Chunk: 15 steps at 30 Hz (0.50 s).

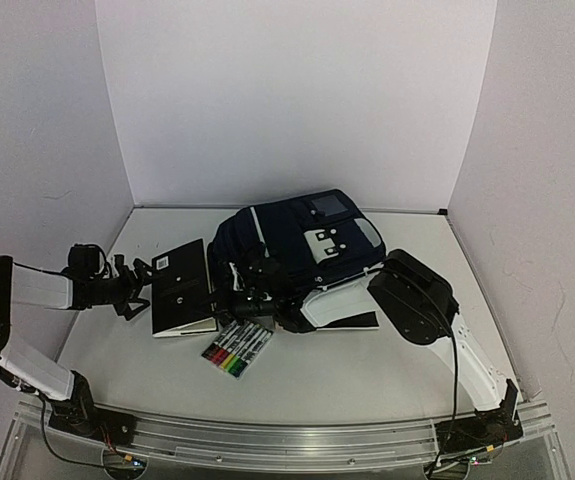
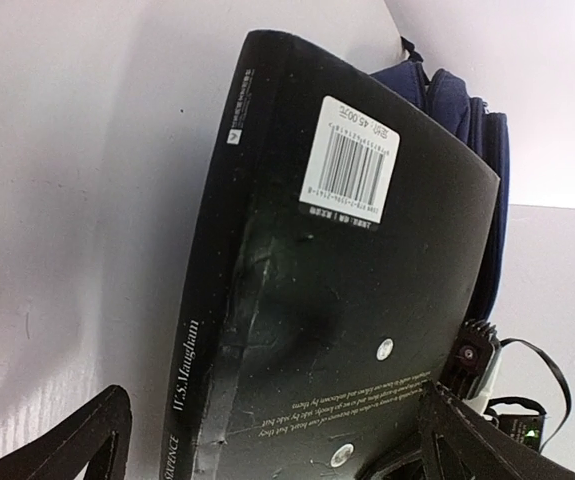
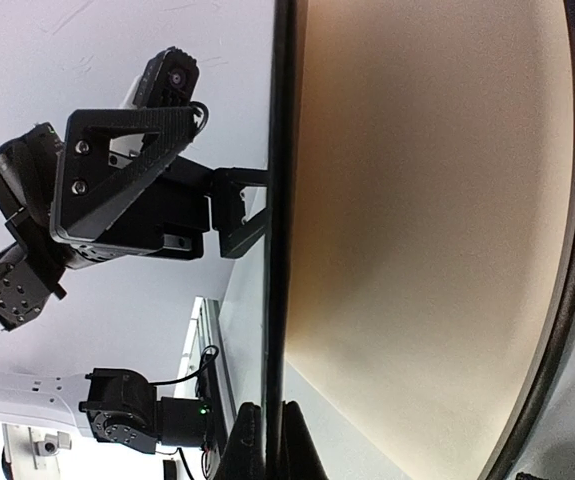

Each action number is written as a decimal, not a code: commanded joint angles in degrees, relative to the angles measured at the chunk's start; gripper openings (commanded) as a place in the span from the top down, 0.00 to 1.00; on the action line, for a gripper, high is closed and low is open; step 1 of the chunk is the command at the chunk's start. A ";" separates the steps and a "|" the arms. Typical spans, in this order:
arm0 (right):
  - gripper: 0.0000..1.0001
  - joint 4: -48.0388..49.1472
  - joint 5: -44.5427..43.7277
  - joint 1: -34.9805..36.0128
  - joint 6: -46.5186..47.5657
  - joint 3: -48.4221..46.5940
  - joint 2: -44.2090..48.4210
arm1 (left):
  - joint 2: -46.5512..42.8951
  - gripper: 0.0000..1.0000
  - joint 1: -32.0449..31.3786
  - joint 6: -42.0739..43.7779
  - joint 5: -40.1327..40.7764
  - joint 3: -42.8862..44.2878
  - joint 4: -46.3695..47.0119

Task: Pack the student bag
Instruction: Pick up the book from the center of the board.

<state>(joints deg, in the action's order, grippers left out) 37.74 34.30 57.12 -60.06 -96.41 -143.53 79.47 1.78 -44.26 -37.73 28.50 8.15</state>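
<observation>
Here we see the student bag (image 1: 317,235) lying on the surface (image 1: 367,370) at the back, centre, with its white-patched pocket facing up. Just left of it sits a black book (image 1: 182,288), barcode sticker up, and both arms are on it. From the right wrist view, the right gripper (image 3: 272,440) is clenched on the book's thin dark cover, one finger either side, with tan page edges fanning away beside it. From above, that gripper (image 1: 229,300) sits at the book's right edge, close by the bag. The left gripper (image 1: 137,285) is at the book's left edge. In its own view its jaws are spread wide, released, and we cannot tell if either finger touches the cover. A pack of coloured markers (image 1: 237,348) lies just in front of the book.
</observation>
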 commanded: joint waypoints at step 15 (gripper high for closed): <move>1.00 19.91 6.08 -1.31 -3.73 2.50 8.30 | 5.56 0.36 0.62 -13.25 -16.19 -6.72 34.24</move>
<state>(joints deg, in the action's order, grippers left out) 46.19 37.84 56.00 -64.25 -92.82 -141.18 84.86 2.07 -54.57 -50.41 23.15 33.15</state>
